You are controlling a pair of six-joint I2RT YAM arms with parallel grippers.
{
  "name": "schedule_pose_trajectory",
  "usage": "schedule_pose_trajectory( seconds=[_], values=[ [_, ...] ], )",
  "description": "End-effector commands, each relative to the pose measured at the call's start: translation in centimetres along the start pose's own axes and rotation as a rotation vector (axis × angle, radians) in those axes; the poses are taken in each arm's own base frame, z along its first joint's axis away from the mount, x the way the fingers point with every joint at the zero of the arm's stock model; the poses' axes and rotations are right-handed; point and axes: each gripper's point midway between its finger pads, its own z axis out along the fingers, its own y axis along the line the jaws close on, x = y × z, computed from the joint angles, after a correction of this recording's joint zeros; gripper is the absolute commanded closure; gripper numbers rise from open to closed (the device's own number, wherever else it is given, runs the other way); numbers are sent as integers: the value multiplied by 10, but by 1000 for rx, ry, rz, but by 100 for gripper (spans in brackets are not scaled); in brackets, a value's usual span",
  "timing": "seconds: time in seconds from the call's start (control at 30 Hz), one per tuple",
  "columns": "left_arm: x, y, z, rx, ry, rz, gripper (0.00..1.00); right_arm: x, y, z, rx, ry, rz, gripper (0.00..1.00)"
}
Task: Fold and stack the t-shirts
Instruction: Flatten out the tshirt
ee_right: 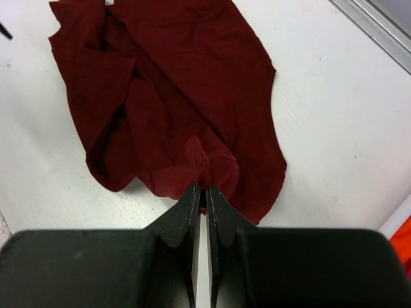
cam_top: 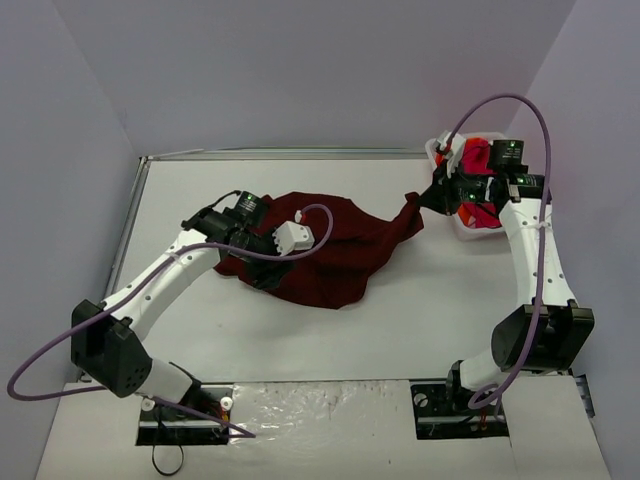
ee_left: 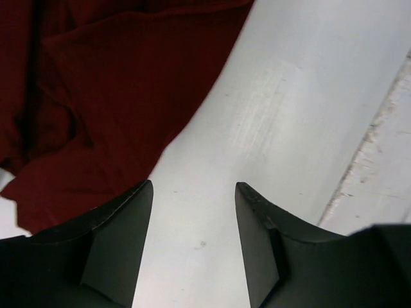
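Note:
The dark maroon t-shirt [cam_top: 325, 245] lies crumpled at the table's middle. It also fills the right wrist view [ee_right: 173, 96] and the upper left of the left wrist view [ee_left: 109, 96]. My right gripper [cam_top: 428, 200] is shut on a bunched fold at the shirt's right corner [ee_right: 203, 188] and holds it raised off the table. My left gripper [cam_top: 272, 276] is open and empty [ee_left: 194, 186]. It sits over the shirt's front edge. Pink and orange shirts [cam_top: 478, 160] lie in the white basket [cam_top: 462, 228].
The basket stands at the back right, right behind my right wrist; its rim [ee_right: 395, 221] and orange cloth [ee_right: 404, 240] show at the right wrist view's corner. A raised metal border [cam_top: 130, 230] runs along the table's left and far edges.

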Motion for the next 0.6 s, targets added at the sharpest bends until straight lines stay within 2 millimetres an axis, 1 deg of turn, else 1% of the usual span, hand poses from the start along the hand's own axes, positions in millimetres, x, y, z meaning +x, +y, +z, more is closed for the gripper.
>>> schedule_pose_trajectory(
  seconds=[0.0,0.03,0.07,0.1,0.13,0.17,0.2,0.23,0.27,0.33,0.37,0.43,0.47,0.5,0.53,0.57],
  values=[
    [-21,39,-19,-184,-70,70,46,2,4,-5,3,3,-35,100],
    [-21,43,-18,-189,-74,83,46,7,4,-3,-3,10,-28,100],
    [-18,51,-15,-192,-71,74,45,10,3,-1,-8,15,-24,100],
    [-22,59,-12,-206,-88,79,46,13,3,0,-11,19,-22,100],
    [-20,70,-7,-213,-86,64,46,19,3,3,-19,29,-13,100],
    [-21,76,-4,-213,-94,60,45,22,2,4,-22,33,-8,100],
    [-26,82,0,-206,-120,65,46,25,2,6,-27,36,-4,100],
    [-27,86,3,-199,-126,81,46,28,2,8,-36,40,-1,100],
    [-25,93,12,-179,-117,84,45,32,2,10,-42,46,3,100],
    [-29,99,23,-160,-124,123,46,37,2,13,-49,52,3,100],
    [-27,102,35,-138,-113,123,46,40,1,15,-56,58,11,100],
    [-35,110,41,-127,-129,141,46,46,0,17,-61,68,21,100],
    [-34,110,54,-88,-123,130,46,49,-2,20,-67,73,25,100],
    [-41,114,53,-77,-131,132,46,52,-2,21,-71,77,29,100],
    [-41,117,57,-63,-129,136,46,56,-3,24,-78,84,40,100],
    [-38,117,69,-24,-121,124,46,57,-5,25,-81,84,41,100]
  ],
)
